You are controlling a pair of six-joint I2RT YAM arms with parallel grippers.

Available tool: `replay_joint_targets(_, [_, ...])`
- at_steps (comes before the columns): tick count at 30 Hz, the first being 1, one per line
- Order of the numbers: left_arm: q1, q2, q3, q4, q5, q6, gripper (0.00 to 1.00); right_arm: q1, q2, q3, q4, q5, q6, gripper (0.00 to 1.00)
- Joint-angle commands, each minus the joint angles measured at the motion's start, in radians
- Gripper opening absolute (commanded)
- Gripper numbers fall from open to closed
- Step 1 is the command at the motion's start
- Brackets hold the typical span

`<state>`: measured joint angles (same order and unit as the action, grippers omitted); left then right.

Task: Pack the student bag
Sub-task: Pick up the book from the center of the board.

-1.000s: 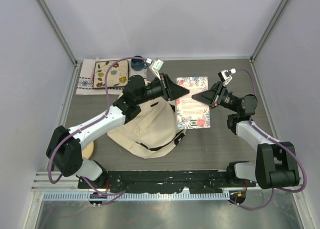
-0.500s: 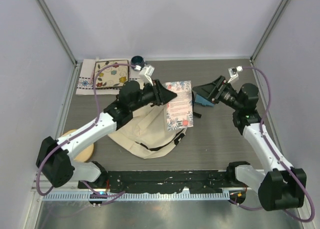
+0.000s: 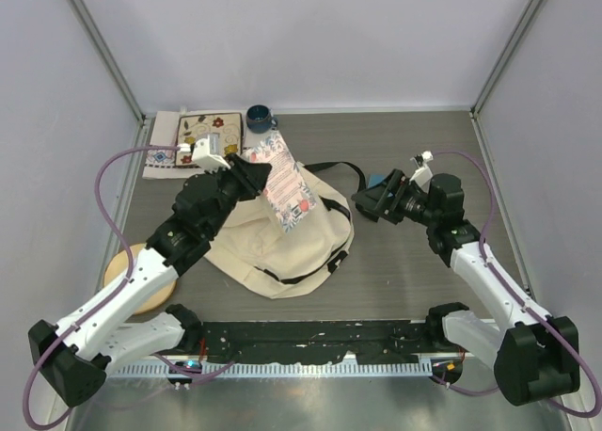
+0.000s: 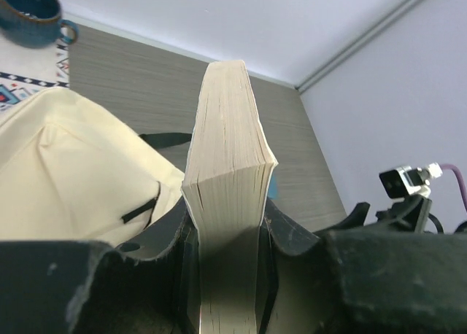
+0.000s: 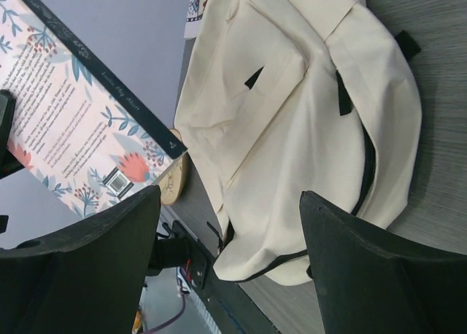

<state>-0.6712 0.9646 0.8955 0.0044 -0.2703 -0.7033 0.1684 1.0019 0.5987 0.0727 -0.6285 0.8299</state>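
Enclosure: pale grey wall panels [image 3: 301, 36] stand on three sides, joined by slanting metal corner posts [image 3: 103, 50].

Surface: a dark grey wood-grain worktop [image 3: 414, 280] fills the floor of the enclosure. A black mounting plate [image 3: 310, 337] runs along its near edge and carries both arm bases.

The cream soft fabric student bag [image 3: 282, 247] lies slumped at the middle of the worktop, between the two arms. Its front pocket and black zipper pulls face the right wrist view [image 5: 292, 108], and one black strap [image 3: 334, 167] trails off toward the far right.

A white embroidered cloth with flower motifs [image 3: 218, 125] lies flat in the far left corner.

The left hand [image 3: 254, 175] is clamped on the long left edge of a thick paperback book with a floral-patterned cover [image 3: 287, 191]. The book is tilted over the far left part of the bag. In the left wrist view its page block [image 4: 230, 144] stands between the fingers [image 4: 182, 276].

The right hand [image 3: 369, 205] hangs just right of the bag with its jaws wide apart and nothing between them.

A round pale wooden disc [image 3: 118, 266] lies at the left edge, partly under the left arm.

A dark blue ceramic cup [image 3: 259, 120] stands on the cloth, at the far wall.

A small blue item [image 3: 375, 181] shows behind the right hand, too hidden to identify.
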Motion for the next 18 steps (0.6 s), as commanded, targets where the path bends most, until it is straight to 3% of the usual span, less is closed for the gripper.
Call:
replay_joint_targets(1, [0.024,-0.050,-0.015,0.066,-0.090,-0.071,0.00,0.069,-0.014,-0.002,0.091,0.046,0.049,0.82])
replay_joint_targets(10, [0.059,-0.063,-0.142,0.256,-0.066,-0.251,0.00,0.258,0.033,-0.091,0.357,0.167,0.241,0.82])
replay_joint_targets(18, [0.059,-0.073,-0.228,0.426,-0.073,-0.301,0.00,0.361,0.128,-0.154,0.557,0.243,0.392,0.82])
